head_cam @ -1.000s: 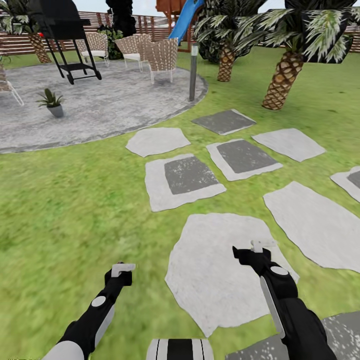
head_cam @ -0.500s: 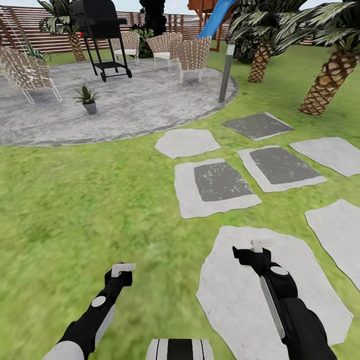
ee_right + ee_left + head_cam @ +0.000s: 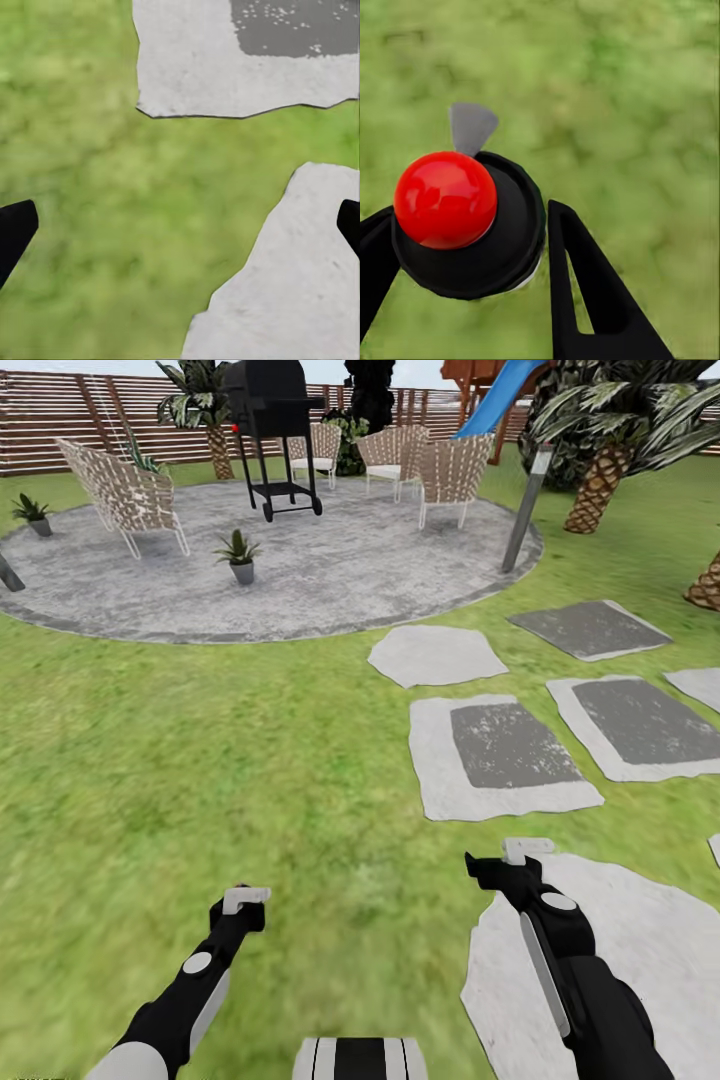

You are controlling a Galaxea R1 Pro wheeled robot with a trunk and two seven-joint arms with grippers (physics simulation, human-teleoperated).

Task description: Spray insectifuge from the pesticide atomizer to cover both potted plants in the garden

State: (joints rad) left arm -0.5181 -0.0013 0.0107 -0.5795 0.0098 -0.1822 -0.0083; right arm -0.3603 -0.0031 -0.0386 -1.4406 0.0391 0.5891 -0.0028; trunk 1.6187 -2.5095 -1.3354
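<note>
Two small potted plants stand on the round patio (image 3: 330, 575) far ahead of the left pincer (image 3: 245, 900): one (image 3: 238, 550) sits on the mottled grey stone in front of the black grill (image 3: 268, 420), the other (image 3: 30, 512) at the patio's far left edge, both with spiky green rosettes in little grey pots. The patio surface is speckled and rough-looking, ringed by a darker rim. Woven wicker chairs (image 3: 125, 495) with pale metal legs sit around it, and a brown slatted fence (image 3: 60, 415) runs behind. A grey post (image 3: 525, 510) leans at the patio's right edge, ahead of the right pincer (image 3: 520, 855), with scaly-trunked palms (image 3: 600, 480) and a blue slide (image 3: 495, 400) beyond.

Both pincers hang low over blotchy green lawn (image 3: 200, 760). Irregular pale stepping stones (image 3: 505, 755), some with darker grey rectangular centres, lie ahead of the right pincer, and one more stone lies just beneath it.

In the left wrist view, a glossy red ball (image 3: 445, 199) set in a black round disc sits between the black fingers (image 3: 592, 292), above blurred grass; whether those jaws are apart or together I cannot tell. In the right wrist view, the dark fingertips (image 3: 15, 232) sit at opposite edges, spread wide apart with nothing between them.

No writing or labels are readable anywhere.
</note>
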